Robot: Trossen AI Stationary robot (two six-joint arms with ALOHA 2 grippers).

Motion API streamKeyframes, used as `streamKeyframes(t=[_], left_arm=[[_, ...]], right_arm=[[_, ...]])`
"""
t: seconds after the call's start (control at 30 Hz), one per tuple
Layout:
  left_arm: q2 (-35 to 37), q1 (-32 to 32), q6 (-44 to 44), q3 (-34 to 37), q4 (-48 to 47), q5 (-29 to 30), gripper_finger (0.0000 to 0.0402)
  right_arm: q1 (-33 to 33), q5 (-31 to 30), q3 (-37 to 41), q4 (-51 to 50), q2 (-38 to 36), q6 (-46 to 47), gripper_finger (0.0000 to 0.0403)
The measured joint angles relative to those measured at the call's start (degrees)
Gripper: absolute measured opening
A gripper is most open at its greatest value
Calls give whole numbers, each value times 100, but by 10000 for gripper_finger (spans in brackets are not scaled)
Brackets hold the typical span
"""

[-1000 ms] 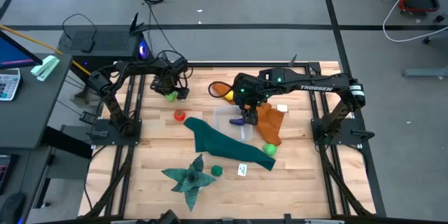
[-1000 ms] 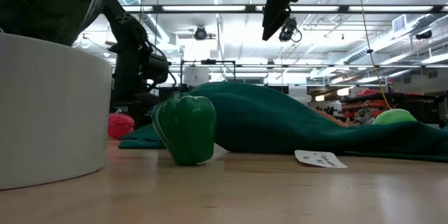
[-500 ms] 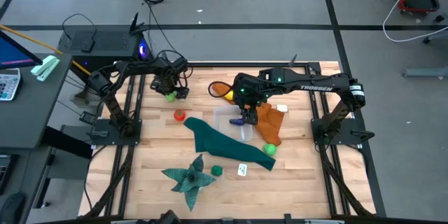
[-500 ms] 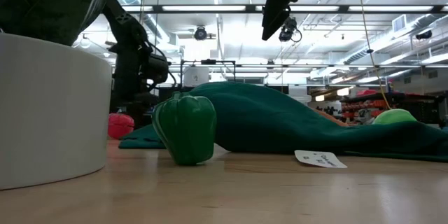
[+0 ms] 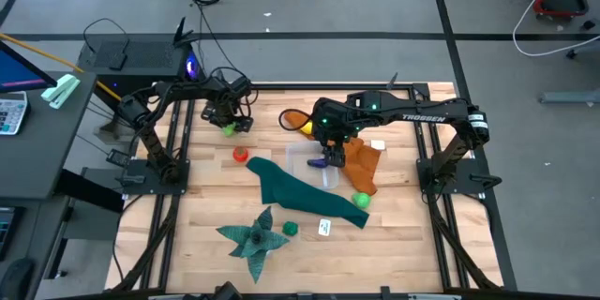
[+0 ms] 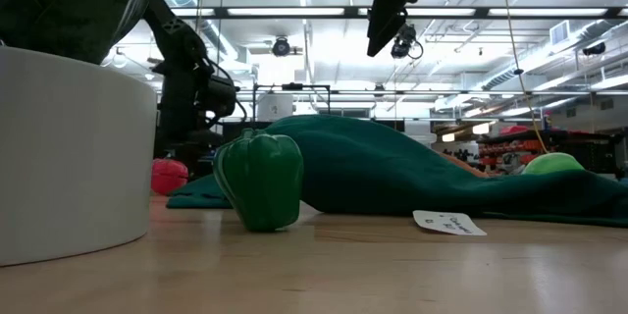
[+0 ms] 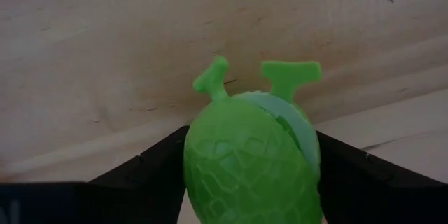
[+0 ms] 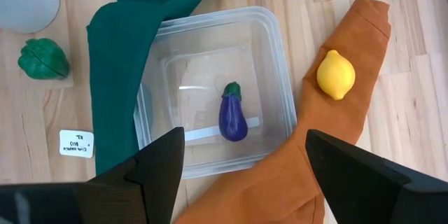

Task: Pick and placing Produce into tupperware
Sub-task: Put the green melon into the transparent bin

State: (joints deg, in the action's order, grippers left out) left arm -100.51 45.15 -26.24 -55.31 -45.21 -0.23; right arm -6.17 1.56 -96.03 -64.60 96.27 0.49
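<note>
Left gripper [image 7: 248,182] is clamping the light green fruit [image 7: 250,161] btw its 2 fingers; right gripper [image 8: 238,175] is hanging part open — purple eggplant [image 8: 232,112] lying in the tupperware [image 8: 280,91] directly under it.

Both arms are black, built of slim tubes and rounded joints. The right arm [image 5: 412,117] carries white "TROSSEN" lettering. Thin black cables run along the left arm [image 5: 178,98].
</note>
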Motion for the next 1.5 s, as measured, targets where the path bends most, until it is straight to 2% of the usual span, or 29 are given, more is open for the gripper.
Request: streamKeyframes(t=[0.33,0.53,0.8,0.97,1.13,1.33,1.5], left_arm=[[38,-4,6,-2,-47,-24,221],[336,-17,60,-63,-225,-22,227],[790,-121,149,-620,-724,-131,226],[1023,-359,140,-1048,-837,-455,223],[1036,-770,-10,-1573,-827,-725,233],[1029,-1380,-283,-1990,-454,-845,226],[1027,-1886,-697,-2074,404,-1013,223]], right_arm=[[-2,0,0,2,0,0,261],[-3,0,0,-3,0,-22,261],[-3,0,-2,-302,0,-57,261],[-2,0,-3,-766,-54,-37,261],[-2,-26,-4,-1209,-401,95,261],[-3,-155,-4,-1602,-1180,353,261],[-2,-210,-4,-1651,-1883,724,261]])
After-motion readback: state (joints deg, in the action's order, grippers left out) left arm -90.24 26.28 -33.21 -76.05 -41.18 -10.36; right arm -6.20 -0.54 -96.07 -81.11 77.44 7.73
